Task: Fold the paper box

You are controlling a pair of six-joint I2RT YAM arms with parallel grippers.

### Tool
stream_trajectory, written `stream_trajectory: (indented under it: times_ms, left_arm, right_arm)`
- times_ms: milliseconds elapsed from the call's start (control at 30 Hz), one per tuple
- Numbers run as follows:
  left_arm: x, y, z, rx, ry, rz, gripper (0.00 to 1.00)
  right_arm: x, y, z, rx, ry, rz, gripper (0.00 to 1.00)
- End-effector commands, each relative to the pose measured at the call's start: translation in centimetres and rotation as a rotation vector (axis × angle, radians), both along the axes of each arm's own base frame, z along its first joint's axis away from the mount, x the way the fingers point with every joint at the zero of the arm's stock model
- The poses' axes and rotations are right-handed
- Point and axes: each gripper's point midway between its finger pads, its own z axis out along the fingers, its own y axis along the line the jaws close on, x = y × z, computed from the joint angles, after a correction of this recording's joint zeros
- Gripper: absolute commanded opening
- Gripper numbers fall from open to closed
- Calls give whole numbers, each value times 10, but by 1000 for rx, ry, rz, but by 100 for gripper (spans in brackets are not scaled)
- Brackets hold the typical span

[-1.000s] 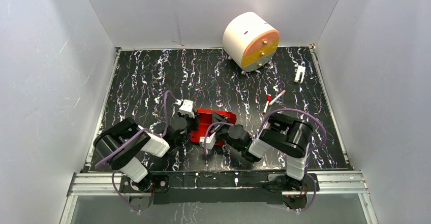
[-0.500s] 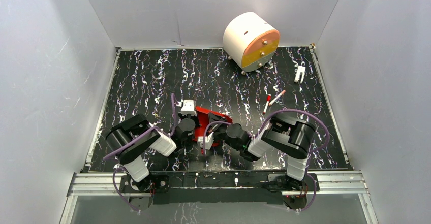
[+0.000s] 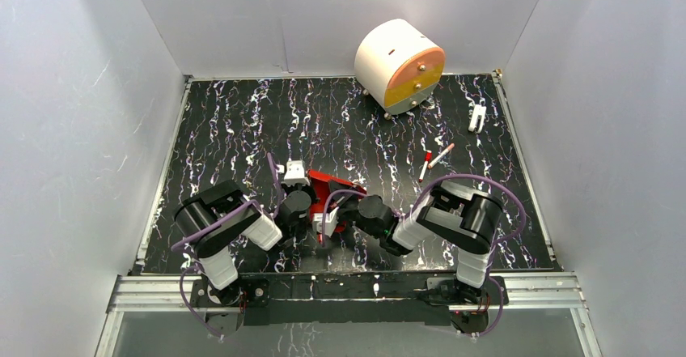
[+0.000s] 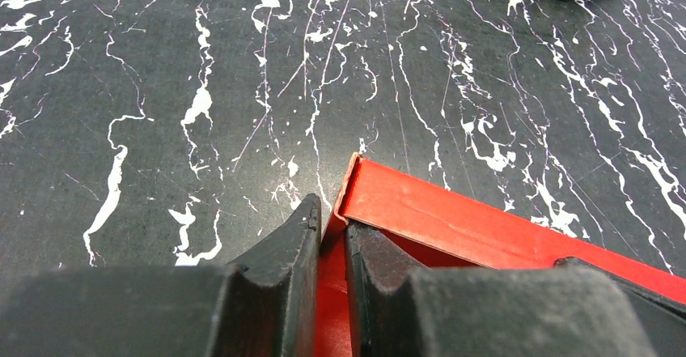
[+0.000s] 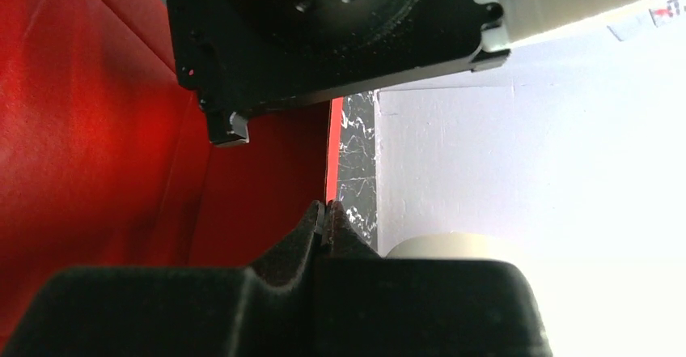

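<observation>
The paper box (image 3: 332, 185) is bright red card, partly folded and tilted up off the black marbled table between the two arms. My left gripper (image 3: 314, 200) holds it from the left. In the left wrist view its fingers (image 4: 295, 235) are nearly together, with an upright red wall of the box (image 4: 485, 227) pinched between them at a corner. My right gripper (image 3: 341, 203) holds it from the right. In the right wrist view that gripper (image 5: 326, 210) is shut on a thin edge of the red card (image 5: 97, 130), and the left arm's black wrist (image 5: 323, 25) is close above.
A large white-and-orange drum (image 3: 400, 65) stands at the back right. Two red-capped white pens (image 3: 425, 165) (image 3: 442, 155) lie right of the box, and a small white clip (image 3: 477, 117) lies near the right wall. White walls enclose the table on three sides.
The left arm has turned its gripper nearly in place and its jaws have narrowed on the card. The red box now looks narrower and more upright. The right gripper stayed shut.
</observation>
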Motion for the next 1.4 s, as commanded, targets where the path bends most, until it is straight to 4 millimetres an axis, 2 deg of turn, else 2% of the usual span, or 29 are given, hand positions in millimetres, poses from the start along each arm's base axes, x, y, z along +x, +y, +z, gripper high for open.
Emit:
stream_trajectory:
  times_ms: [0,133,233,433,533,700,800,933,1100,1367]
  left_arm:
    - [-3,24,-18,56,30,47,0]
    - [-5,20,-16,72,21,-5,0]
    - [-7,17,-17,94,14,-45,0]
    - [-8,8,-14,126,-4,-113,0]
    - [-8,5,-13,141,-9,-136,0]
    - [-10,-7,-11,156,-20,-215,0]
    - [-13,-16,-9,156,-28,-276,0]
    - [-15,-24,-6,158,-36,-328,0]
    - [-18,-35,-5,155,-43,-388,0]
    - [-19,-40,-6,160,-43,-417,0]
  right_arm:
    - [-15,5,4,72,92,38,5]
    - [-17,0,18,129,142,20,11]
    - [-19,-3,27,153,198,7,20]
    - [-31,-9,31,118,436,-34,39]
    - [-37,-12,47,181,546,-68,49]
    - [-24,-18,81,360,705,-173,69]
    - [-5,-26,91,439,893,-202,71]
    - [6,-28,100,538,1127,-192,73]
    - [15,-21,91,567,1330,-196,74]
    - [25,-13,56,572,1550,-243,73]
